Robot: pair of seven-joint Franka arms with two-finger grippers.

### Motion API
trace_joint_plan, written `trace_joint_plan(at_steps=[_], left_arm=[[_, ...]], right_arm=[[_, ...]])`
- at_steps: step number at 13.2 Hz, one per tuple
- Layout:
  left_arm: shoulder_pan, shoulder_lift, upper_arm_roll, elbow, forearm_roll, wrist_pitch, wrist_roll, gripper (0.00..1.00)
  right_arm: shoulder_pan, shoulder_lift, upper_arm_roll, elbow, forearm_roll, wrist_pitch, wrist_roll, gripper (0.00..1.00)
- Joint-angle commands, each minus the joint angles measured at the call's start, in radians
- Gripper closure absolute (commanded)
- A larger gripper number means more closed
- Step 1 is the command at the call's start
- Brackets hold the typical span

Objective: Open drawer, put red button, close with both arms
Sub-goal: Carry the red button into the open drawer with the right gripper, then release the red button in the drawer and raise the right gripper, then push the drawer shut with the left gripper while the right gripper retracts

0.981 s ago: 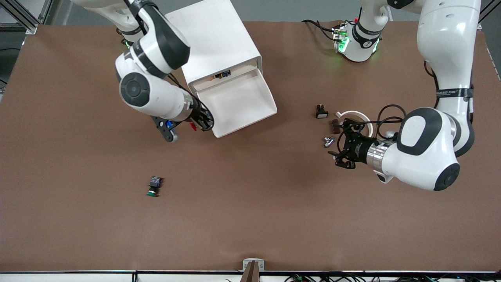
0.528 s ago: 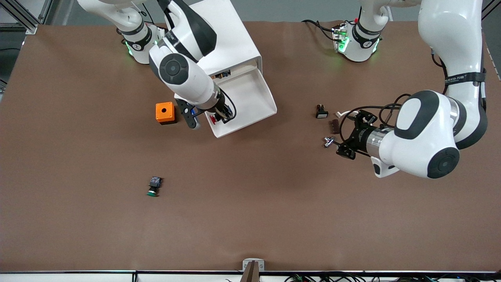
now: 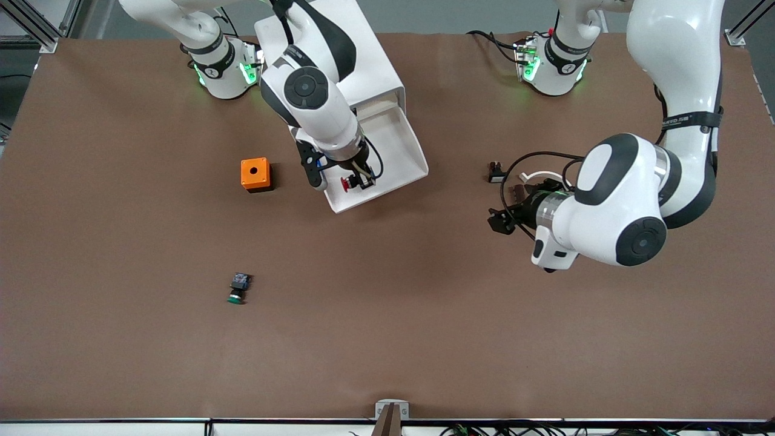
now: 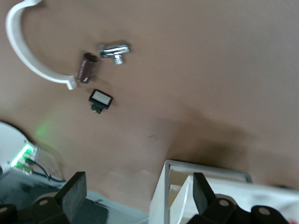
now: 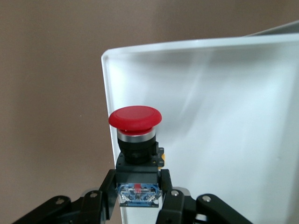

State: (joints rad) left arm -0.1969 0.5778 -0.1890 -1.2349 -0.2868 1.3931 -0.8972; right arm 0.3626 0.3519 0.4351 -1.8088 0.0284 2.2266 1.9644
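A: Where is the red button point(image 5: 135, 122)?
B: Clamped in the right claw point(image 3: 356, 181), over the open drawer point(image 3: 387, 158), at its front edge.
A: And the left claw point(image 4: 135, 196)?
B: Spread wide, holding nothing, above the table point(image 3: 424, 303).

The cabinet point(image 3: 339, 66) stands at the table's point(image 3: 424, 315) edge nearest the robots, toward the right arm's end; its drawer point(image 3: 387, 160) juts out toward the front camera. The box point(image 3: 255, 174) sits beside the drawer, nearer that end. The green-capped button point(image 3: 238, 288) lies nearer the camera.
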Motion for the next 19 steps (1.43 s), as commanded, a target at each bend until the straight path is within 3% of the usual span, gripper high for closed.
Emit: trace_joint_plan(at_steps=[1, 3, 5, 7, 10, 14, 17, 19], left_arm=[[-0.018, -0.022, -0.030, -0.011, 0.034, 0.056, 0.058, 0.00], [-0.061, -0.010, -0.033, -0.012, 0.085, 0.110, 0.095, 0.00], [-0.120, -0.001, -0.032, -0.024, 0.145, 0.165, 0.116, 0.00], [-0.128, 0.007, -0.035, -0.064, 0.176, 0.173, 0.154, 0.00], [-0.142, 0.013, -0.033, -0.074, 0.198, 0.199, 0.279, 0.00], [-0.235, 0.039, -0.030, -0.092, 0.198, 0.341, 0.277, 0.00], [-0.275, 0.043, -0.032, -0.170, 0.196, 0.560, 0.232, 0.00], [-0.321, 0.082, -0.032, -0.181, 0.196, 0.667, 0.141, 0.00]], right_arm=[[0.016, 0.022, -0.003, -0.003, -0.037, 0.039, 0.059, 0.96], [0.027, 0.041, -0.003, 0.002, -0.060, 0.044, 0.062, 0.82], [0.029, 0.044, -0.004, 0.003, -0.067, 0.038, 0.064, 0.52], [0.022, 0.042, -0.004, 0.011, -0.067, 0.031, 0.065, 0.00], [-0.019, 0.039, -0.010, 0.074, -0.091, -0.025, 0.006, 0.00], [-0.118, 0.030, -0.009, 0.228, -0.119, -0.289, -0.423, 0.00], [-0.226, 0.015, -0.010, 0.305, -0.117, -0.421, -0.799, 0.00], [-0.254, -0.001, -0.076, 0.327, -0.107, -0.468, -0.971, 0.00]])
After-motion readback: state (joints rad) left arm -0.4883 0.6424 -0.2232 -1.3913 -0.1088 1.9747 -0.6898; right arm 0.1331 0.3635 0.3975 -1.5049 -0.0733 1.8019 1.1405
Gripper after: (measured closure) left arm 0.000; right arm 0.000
